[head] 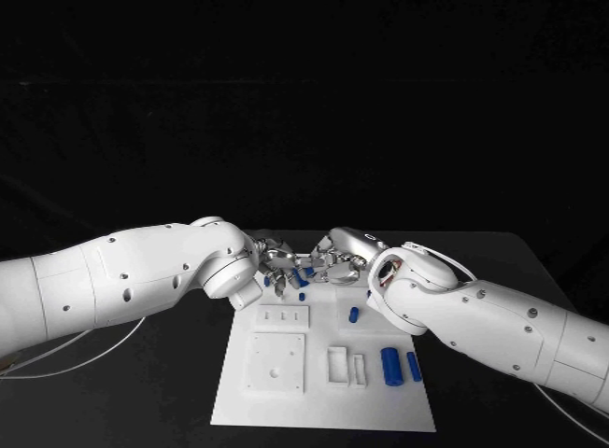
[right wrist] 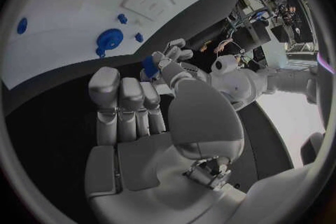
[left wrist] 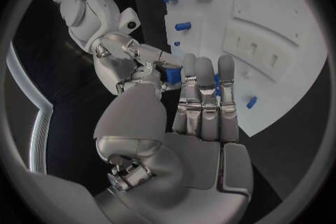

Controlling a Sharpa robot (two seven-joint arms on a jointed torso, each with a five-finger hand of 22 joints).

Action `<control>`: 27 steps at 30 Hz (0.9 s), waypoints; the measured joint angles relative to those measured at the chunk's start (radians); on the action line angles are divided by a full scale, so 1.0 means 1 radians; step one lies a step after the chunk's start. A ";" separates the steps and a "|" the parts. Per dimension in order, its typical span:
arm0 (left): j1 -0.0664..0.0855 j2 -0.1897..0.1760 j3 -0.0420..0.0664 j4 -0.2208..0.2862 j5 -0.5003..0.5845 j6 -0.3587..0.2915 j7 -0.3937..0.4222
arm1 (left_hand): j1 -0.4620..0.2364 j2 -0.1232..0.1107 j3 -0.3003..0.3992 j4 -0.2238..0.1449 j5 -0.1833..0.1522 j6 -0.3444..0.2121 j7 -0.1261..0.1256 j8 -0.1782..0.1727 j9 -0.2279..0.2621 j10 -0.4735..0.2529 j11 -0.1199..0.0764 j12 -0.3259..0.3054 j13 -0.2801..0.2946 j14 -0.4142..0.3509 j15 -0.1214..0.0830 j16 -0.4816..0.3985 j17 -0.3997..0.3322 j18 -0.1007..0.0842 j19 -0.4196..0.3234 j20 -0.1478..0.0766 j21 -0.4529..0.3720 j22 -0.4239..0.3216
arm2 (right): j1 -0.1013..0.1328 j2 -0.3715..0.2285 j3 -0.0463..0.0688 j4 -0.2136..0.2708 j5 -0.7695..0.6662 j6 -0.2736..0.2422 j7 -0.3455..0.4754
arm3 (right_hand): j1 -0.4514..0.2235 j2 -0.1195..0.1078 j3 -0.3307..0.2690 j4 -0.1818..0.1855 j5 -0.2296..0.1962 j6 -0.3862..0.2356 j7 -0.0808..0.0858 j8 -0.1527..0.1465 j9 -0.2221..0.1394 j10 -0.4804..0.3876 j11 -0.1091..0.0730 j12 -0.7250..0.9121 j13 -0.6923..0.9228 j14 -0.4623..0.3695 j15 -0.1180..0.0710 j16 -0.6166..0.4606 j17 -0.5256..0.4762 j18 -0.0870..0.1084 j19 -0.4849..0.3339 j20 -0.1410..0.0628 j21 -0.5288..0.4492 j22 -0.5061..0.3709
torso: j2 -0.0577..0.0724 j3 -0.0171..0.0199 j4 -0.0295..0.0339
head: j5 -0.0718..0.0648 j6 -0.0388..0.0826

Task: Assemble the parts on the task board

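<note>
Two glossy white rounded arms, small dark screw holes along shells. Thin white cables trail beneath left arm. Silver segmented left hand [head: 280, 264] and right hand [head: 334, 259]; pale grey padded palms, fingers.

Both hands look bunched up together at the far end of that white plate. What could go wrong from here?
The left hand and right hand meet fingertip to fingertip around a small blue part above the far edge of the task board. It could slip during the handover and drop onto the black table. The crowded fingers might also knock each other. Lower down, either hand could bump the upright blue pegs standing on the board nearby.
</note>
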 measured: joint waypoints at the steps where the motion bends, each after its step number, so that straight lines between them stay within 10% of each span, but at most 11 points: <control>1: 0.000 0.000 0.000 -0.001 0.001 0.000 0.000 | 0.002 0.014 -0.011 -0.011 0.005 0.000 0.000 0.000 -0.001 0.000 0.000 0.000 0.000 0.000 0.000 0.000 0.000 0.000 0.000 0.000 -0.003 0.002 | 0.000 0.000 0.000 0.000 0.000 0.000 0.000 | 0.000 0.000 0.000 0.000 0.000 0.000 0.000 -0.001 0.000 0.000 0.000 0.000 0.000 0.000 0.000 0.000 0.000 0.000 0.000 0.000 0.000 0.000 | 0.000 0.0000 0.0000 | -0.001 0.000; 14: -0.001 0.003 0.000 -0.007 0.006 0.000 -0.003 | 0.094 0.095 -0.024 -0.095 0.144 -0.004 -0.004 0.000 -0.017 -0.004 -0.004 -0.009 -0.008 -0.004 -0.004 0.000 -0.002 0.000 0.000 0.000 -0.013 0.009 | -0.001 0.001 -0.004 0.004 0.000 0.008 -0.005 | 0.000 0.000 0.000 0.000 0.008 0.002 -0.002 0.003 -0.001 0.000 0.000 0.000 0.000 0.000 0.000 0.000 0.002 0.000 0.000 0.000 0.000 0.000 | 0.000 -0.0001 0.0000 | -0.001 -0.002; 27: -0.003 0.008 0.002 -0.011 0.007 0.017 -0.002 | 0.179 0.129 -0.002 -0.169 0.172 -0.001 -0.005 -0.031 -0.096 -0.004 -0.003 -0.042 -0.035 -0.009 0.002 0.000 -0.002 0.000 -0.004 0.004 -0.024 0.019 | -0.003 0.002 -0.005 0.001 -0.001 0.018 -0.017 | 0.003 -0.003 -0.001 -0.001 0.013 0.005 0.000 0.001 0.000 -0.002 -0.002 0.000 0.000 0.000 0.000 0.000 0.002 0.000 0.000 0.000 0.000 0.000 | 0.000 -0.0007 0.0001 | -0.003 -0.005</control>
